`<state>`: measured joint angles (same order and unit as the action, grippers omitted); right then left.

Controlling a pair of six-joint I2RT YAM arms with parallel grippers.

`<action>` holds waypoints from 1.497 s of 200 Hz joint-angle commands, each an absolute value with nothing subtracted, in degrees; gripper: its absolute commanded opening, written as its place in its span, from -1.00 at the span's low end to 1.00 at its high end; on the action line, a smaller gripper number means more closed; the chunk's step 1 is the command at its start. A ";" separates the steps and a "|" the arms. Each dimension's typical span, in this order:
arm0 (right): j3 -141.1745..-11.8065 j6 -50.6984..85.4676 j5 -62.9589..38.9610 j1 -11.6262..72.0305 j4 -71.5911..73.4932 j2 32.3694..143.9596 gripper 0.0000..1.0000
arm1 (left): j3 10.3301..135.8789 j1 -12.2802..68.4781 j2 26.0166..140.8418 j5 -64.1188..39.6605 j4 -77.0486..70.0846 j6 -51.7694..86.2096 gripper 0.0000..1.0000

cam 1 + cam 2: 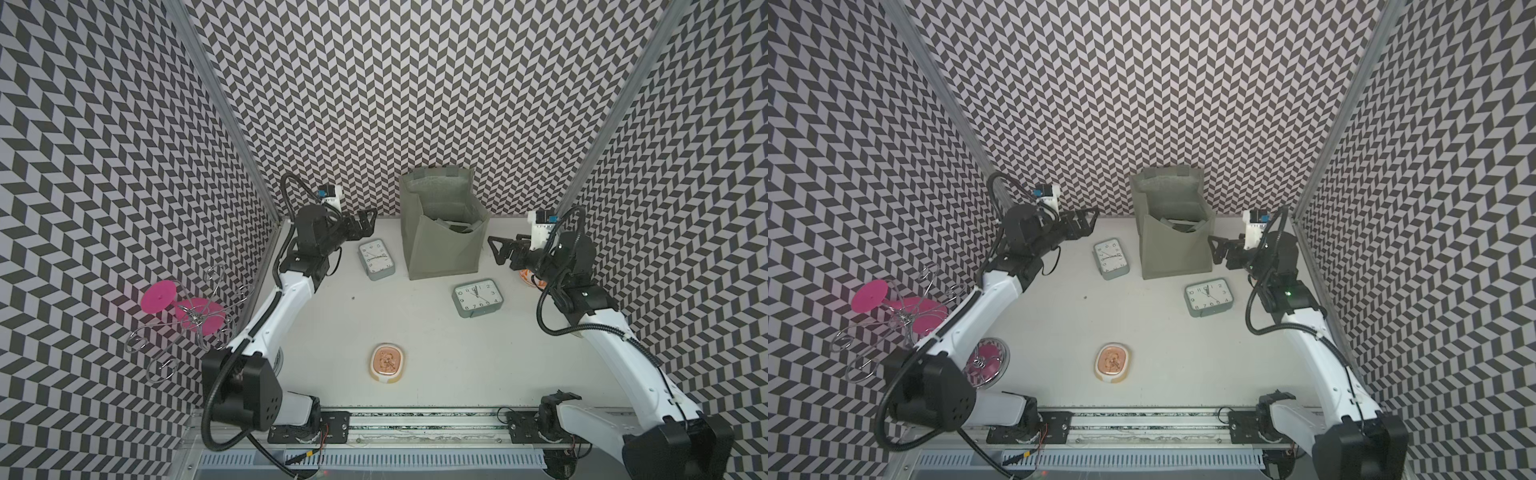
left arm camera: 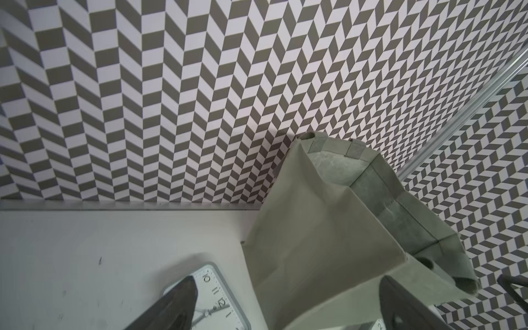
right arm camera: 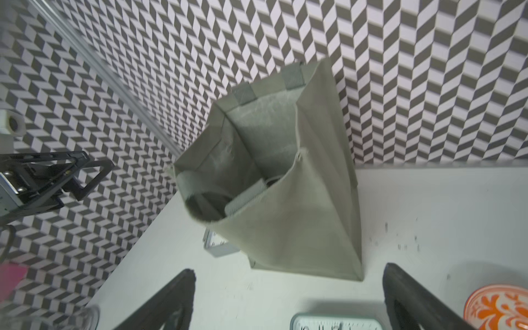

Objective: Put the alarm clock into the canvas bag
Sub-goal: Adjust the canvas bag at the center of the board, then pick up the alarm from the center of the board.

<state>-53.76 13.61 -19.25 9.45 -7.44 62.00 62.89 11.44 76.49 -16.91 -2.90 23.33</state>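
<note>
Grey-green fabric marks the canvas bag (image 1: 440, 257), standing open at the back of the white counter (image 1: 415, 332) in both top views, with a dark, unclear shape inside. The left alarm clock (image 1: 376, 259) lies face up just beside the bag. The right alarm clock (image 1: 478, 297) lies near its front corner, and a peach clock (image 1: 387, 362) sits well apart toward the front. All three are on the counter, outside the bag. The left hand (image 1: 368, 220) and right hand (image 1: 498, 251) flank the bag, both spread wide and holding nothing. An orange bowl (image 1: 530, 279) peeks from behind the right arm in a top view. A glass dish (image 1: 988, 361) beside the left arm shows in a top view. The dish appears in both.

The left wrist view shows the bag's outer wall and handles. One of its fingers (image 2: 180, 303) crosses the left alarm clock's dial.

The right wrist view looks down the bag's mouth to the paler lining. It also shows the bowl's orange pattern and the right alarm clock's edge between its parted fingers (image 3: 171, 303).
</note>
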 commanded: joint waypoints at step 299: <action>-22.32 36.81 -49.92 36.83 15.40 73.58 1.00 | 0.31 25.22 29.69 -20.66 -1.65 48.51 0.96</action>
